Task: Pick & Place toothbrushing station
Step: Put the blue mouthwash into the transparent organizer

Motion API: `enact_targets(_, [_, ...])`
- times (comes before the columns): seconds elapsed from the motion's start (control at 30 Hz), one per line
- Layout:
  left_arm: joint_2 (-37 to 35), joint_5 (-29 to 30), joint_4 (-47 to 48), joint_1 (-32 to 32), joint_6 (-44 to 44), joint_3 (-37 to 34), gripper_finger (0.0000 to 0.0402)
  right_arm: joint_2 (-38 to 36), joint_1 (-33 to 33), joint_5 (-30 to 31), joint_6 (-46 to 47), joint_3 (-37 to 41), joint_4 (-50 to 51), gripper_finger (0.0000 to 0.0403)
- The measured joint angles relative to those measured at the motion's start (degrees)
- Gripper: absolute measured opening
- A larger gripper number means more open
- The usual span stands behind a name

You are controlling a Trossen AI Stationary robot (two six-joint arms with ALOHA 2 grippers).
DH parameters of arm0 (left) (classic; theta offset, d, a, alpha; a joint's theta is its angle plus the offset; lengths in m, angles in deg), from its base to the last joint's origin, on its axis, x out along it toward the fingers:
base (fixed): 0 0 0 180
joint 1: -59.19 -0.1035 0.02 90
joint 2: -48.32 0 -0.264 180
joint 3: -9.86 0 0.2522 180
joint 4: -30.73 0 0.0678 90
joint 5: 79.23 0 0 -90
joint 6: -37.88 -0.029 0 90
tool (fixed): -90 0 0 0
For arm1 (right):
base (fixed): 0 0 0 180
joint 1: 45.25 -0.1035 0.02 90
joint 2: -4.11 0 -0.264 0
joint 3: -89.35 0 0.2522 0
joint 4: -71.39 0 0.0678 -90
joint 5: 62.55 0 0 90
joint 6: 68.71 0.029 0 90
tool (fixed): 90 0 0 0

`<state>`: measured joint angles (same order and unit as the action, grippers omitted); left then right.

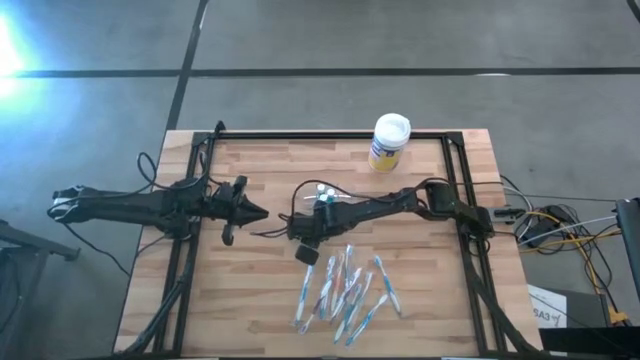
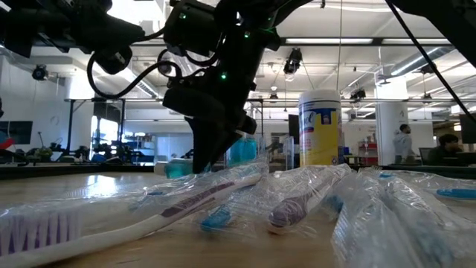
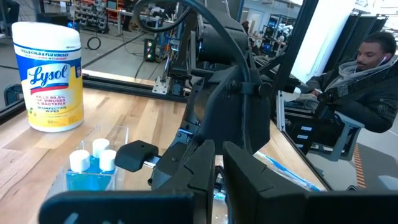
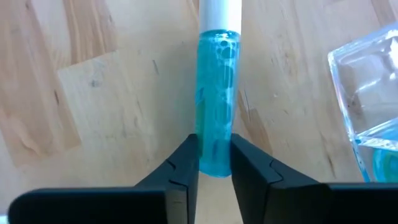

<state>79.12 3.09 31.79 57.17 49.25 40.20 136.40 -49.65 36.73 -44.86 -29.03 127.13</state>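
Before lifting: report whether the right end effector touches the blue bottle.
Touching: the right wrist view shows the right end effector with both fingers pressed against the blue bottle.

Clear plastic holder point(image 3: 99, 155) upright mid-table, holding white-capped blue bottles, in front of the canister point(image 3: 48, 74).

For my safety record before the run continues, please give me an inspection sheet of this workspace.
Surface: wooden table, no spills seen.
Job's things: clear holder with white-capped blue bottles inside; one blue bottle outside it.
Clutter: wrapped toothbrushes, loosely piled; Lysol canister at the far edge.
Hands: right hand shut on the blue bottle; left hand shut, left of centre.
Cables: loose bundle off the table's right side.
Surroundings: seated person beyond the table.
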Motion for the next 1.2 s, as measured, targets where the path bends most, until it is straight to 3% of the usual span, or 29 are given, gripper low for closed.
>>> enact_targets(0.33, [0.0, 0.0, 0.0, 0.0, 0.4, 0.0, 0.0037, -1.3, -1.4, -0.3, -2.8, 0.2, -1.1, 0.0059])
enact_targets(0.6, [0.0, 0.0, -0.1, 0.0, 0.3, 0.0, 0.0037, -1.9, -2.0, -0.7, -4.9, 0.2, -0.3, 0.0009])
enact_targets(0.9, [0.0, 0.0, -0.1, 0.0, -0.4, 0.0, 0.0037, -1.7, -1.7, -0.3, -5.1, 0.0, -0.8, 0.0007])
enact_targets(1.03, [0.0, 0.0, -0.1, 0.0, -0.8, 0.0, 0.0037, -1.7, -2.6, -1.7, -15.0, -2.3, -0.4, 0.0015])
enact_targets(1.2, [0.0, 0.0, 0.0, 0.0, -0.9, 0.0, 0.0037, -1.7, -4.6, -1.8, -32.5, -5.6, 1.5, 0.0063])
